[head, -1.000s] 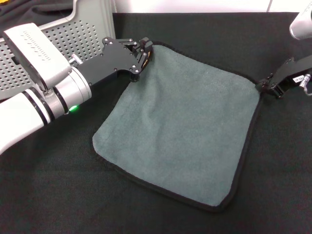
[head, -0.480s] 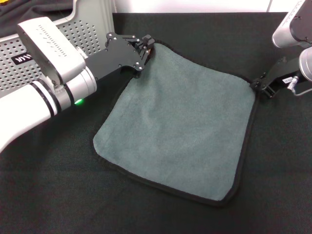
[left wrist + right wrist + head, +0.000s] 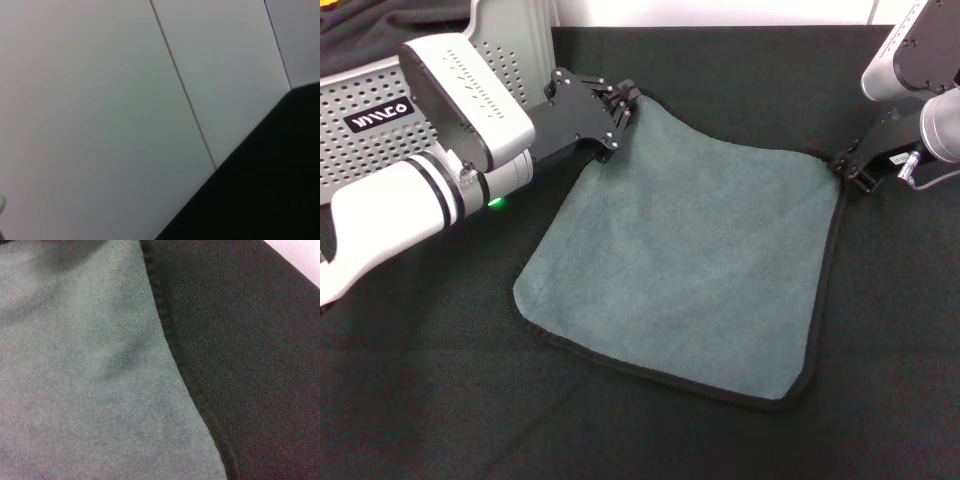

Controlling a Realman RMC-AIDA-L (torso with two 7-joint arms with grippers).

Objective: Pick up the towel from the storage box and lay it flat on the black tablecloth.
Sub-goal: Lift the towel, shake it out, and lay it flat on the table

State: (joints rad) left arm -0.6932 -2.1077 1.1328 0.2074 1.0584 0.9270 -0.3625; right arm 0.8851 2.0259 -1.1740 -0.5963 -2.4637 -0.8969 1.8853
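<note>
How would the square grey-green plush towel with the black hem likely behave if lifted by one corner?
The grey-green plush towel probably droops limply: it lies flat on the black tablecloth, its edge gently wavy. Its plush pile suggests decent grip, little slipping.

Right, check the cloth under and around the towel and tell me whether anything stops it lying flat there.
Nothing visible does. The towel lies spread grey-green side up on the black tablecloth, with only bare cloth around it. The left gripper and right gripper are at its two far corners.
</note>
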